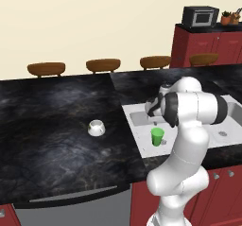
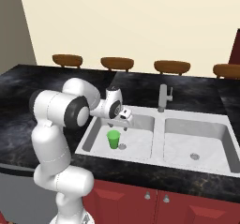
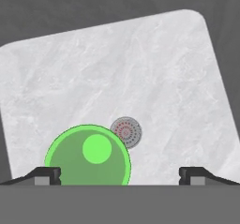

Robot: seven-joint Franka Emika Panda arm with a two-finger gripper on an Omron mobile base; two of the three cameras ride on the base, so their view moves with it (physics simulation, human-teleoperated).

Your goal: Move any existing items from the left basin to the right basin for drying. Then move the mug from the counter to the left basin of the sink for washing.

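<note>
**Green cup upright in the left basin, pincer above it**

Left base view: the green cup (image 1: pixel 157 136) stands upright, mouth up, on the pale floor of the left basin (image 1: pixel 142 140). It is bright, tapered and wider at the rim. The squat whitish mug (image 1: pixel 96 127) sits well apart on the black bench (image 1: pixel 52 126). The arm bends forward over the sink, its wrist partly hiding the basin.

Right base view: the pincer (image 2: pixel 123 123) hangs just above the cup, pointing down, beside the drain (image 2: pixel 122 146). The right basin (image 2: pixel 197 143) lies past the divider, to the right of the faucet (image 2: pixel 163 98).

Hand view: looking straight down the cup's mouth (its long axis runs vertical), the fingertips (image 3: pixel 47 175) stand wide apart, holding nothing.
</note>
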